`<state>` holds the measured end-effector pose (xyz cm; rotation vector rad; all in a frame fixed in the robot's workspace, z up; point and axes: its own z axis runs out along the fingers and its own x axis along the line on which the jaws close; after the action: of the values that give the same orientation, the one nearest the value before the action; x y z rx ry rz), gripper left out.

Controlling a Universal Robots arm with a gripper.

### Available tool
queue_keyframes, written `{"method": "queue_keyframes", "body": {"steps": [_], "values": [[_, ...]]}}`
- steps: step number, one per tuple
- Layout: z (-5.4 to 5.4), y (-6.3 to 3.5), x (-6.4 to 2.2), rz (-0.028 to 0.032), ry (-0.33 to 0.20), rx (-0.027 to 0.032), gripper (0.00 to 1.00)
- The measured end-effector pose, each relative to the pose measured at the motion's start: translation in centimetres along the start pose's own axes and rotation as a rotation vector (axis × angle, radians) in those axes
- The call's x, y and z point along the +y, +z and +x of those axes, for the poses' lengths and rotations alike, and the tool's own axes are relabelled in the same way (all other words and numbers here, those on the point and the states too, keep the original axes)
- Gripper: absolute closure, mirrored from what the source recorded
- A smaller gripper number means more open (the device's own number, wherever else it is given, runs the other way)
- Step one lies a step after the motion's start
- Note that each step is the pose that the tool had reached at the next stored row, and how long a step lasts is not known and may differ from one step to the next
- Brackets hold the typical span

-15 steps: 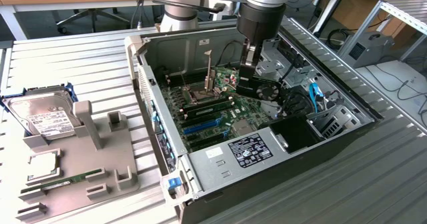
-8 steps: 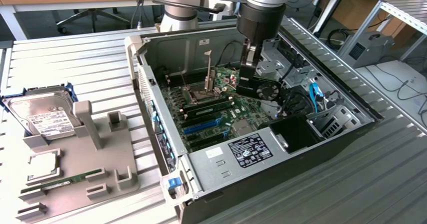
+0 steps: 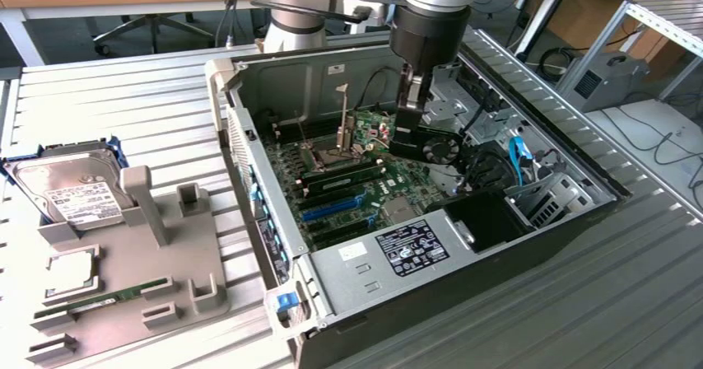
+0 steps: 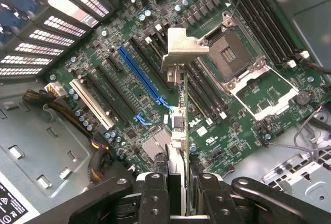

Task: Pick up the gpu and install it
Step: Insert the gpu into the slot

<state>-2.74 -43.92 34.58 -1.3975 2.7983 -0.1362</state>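
Inside the open computer case (image 3: 439,258), my gripper (image 3: 409,126) is shut on the gpu (image 3: 377,128). The card is a green board with a black round fan (image 3: 440,148) on one face. It hangs upright above the motherboard (image 3: 351,184), clear of the slots. In the wrist view the gpu (image 4: 178,125) is seen edge-on between my black fingers (image 4: 155,195), its silver end bracket (image 4: 182,45) pointing away from the gripper (image 4: 178,185). A blue expansion slot (image 4: 139,76) lies on the board just beside the card's line.
An empty CPU socket (image 4: 230,53) and several black slots surround the card. Cables (image 3: 516,151) crowd the case on the exterior view's right. On that view's left, a grey fixture tray (image 3: 165,254) carries a hard drive (image 3: 72,192) and a memory stick (image 3: 110,296).
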Motion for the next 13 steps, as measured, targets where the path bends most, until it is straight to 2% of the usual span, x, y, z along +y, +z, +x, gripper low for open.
{"method": "queue_keyframes", "body": {"steps": [13], "values": [[0.00,-0.01,0.00,0.0017,-0.055,-0.0045,0.73]]}}
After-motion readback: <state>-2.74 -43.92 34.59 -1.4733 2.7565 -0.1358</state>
